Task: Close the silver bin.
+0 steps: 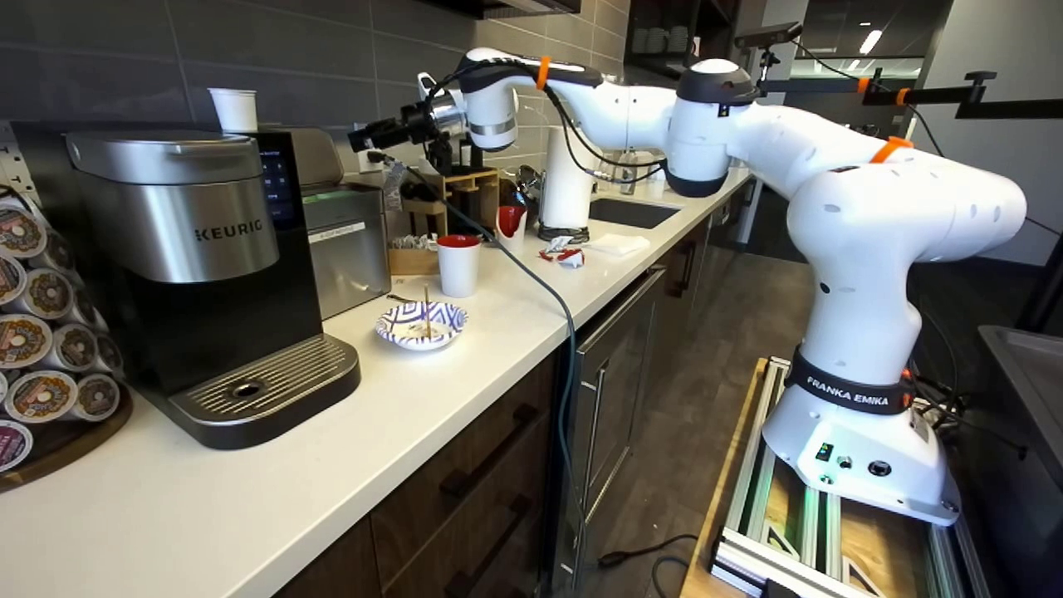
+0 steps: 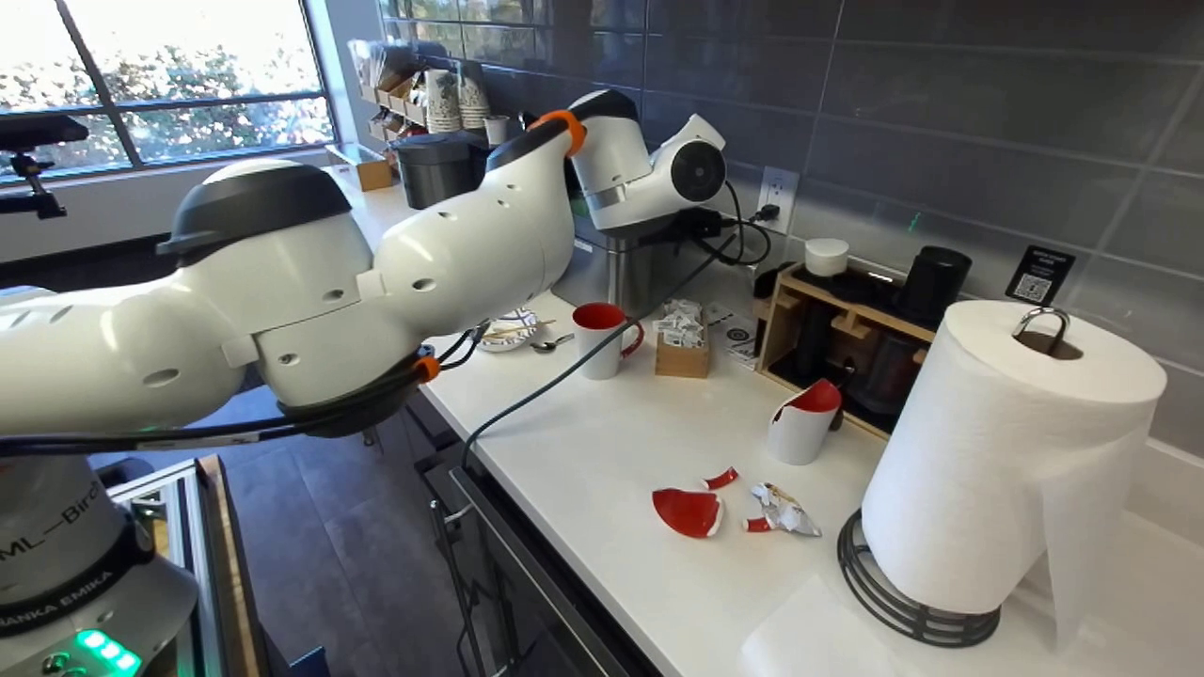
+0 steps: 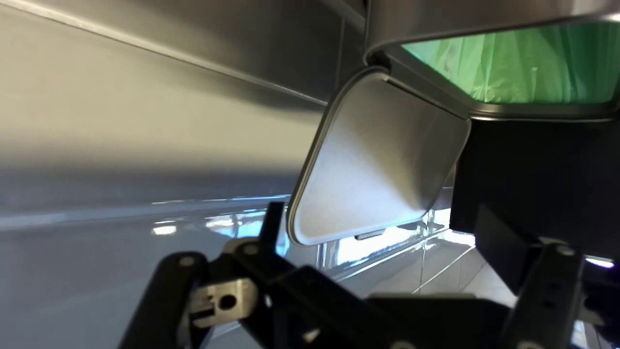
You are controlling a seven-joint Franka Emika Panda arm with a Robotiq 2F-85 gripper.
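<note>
The silver bin [image 1: 353,249] stands on the counter beside the coffee machine. Its lid [image 1: 309,158] is raised. The bin partly shows in an exterior view [image 2: 628,277], mostly behind the arm. In the wrist view the underside of the open lid [image 3: 373,165] faces the camera, and a green liner [image 3: 523,68] shows inside. My gripper [image 1: 357,141] is level with the raised lid, just to its right in that exterior view. In the wrist view the gripper's fingers [image 3: 380,213] are wide apart, with the lid seen beyond them; contact cannot be told. The arm hides the gripper in an exterior view.
The coffee machine [image 1: 224,216] stands beside the bin, with a paper cup [image 1: 235,110] on top. A patterned bowl [image 1: 422,324], a red-and-white mug [image 1: 459,266] and a box of packets [image 2: 683,348] are near. A cable [image 2: 555,381] hangs across the counter. The tiled wall is behind.
</note>
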